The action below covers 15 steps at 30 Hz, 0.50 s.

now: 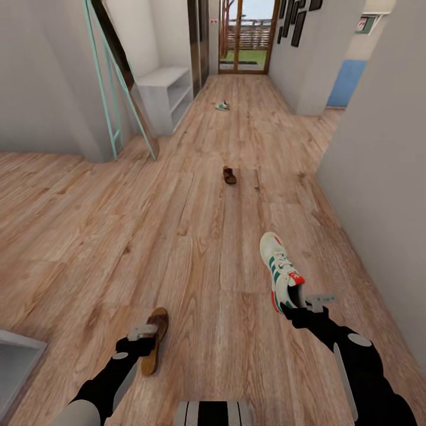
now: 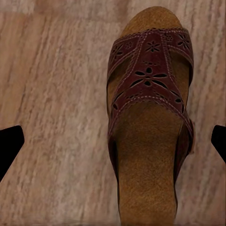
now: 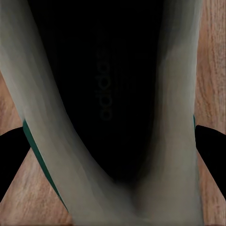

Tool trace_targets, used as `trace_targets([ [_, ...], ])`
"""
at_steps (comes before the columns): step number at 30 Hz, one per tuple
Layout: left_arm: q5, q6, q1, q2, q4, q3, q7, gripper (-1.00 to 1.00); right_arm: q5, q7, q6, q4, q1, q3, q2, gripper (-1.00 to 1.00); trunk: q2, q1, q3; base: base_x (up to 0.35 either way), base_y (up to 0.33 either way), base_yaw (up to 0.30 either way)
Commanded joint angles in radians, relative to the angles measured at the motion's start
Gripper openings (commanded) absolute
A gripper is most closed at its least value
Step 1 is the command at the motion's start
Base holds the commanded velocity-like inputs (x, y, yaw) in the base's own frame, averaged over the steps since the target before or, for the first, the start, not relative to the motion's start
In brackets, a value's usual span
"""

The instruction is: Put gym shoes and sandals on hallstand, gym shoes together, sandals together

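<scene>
My left gripper (image 1: 144,342) is open around a dark brown sandal (image 1: 155,340) (image 2: 148,117) on the corridor floor (image 1: 195,248). Its fingertips (image 2: 10,143) stand wide of the sandal's sides. My right gripper (image 1: 297,306) is shut on the heel end of a cream gym shoe (image 1: 280,269) with green stripes, and the shoe's dark insole (image 3: 106,89) sits between the fingers. A second sandal (image 1: 229,175) lies mid-corridor. The other gym shoe (image 1: 223,106) lies far down the corridor. A pale grey furniture corner (image 1: 18,361) shows at lower left; I cannot tell whether it is the hallstand.
A plain white low two-shelf unit (image 1: 165,94) stands against the left wall, beside a teal slanted frame (image 1: 112,77). A grey wall (image 1: 384,177) bounds the right side. A glass door (image 1: 248,35) closes the corridor's far end.
</scene>
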Motion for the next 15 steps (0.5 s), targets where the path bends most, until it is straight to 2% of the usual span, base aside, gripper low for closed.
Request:
trace_targets([
  [1,0.002,0.005,0.000,0.000,-0.002,-0.002,0.004,1.00,0.009,0.010,0.003,-0.001,-0.001,-0.003,0.001,-1.00,-0.001,0.000,-0.006,0.000,0.000,0.078],
  [13,0.003,-0.064,0.000,-0.007,-0.007,-0.002,0.004,1.00,0.009,0.010,0.004,-0.001,-0.001,-0.004,0.000,-1.00,-0.001,0.000,-0.025,0.000,0.000,0.078],
  [15,0.003,-0.066,0.000,-0.007,-0.007,-0.002,0.004,1.00,0.009,0.010,0.004,-0.001,-0.001,-0.004,0.000,-1.00,-0.001,0.001,-0.035,0.000,0.000,0.078],
])
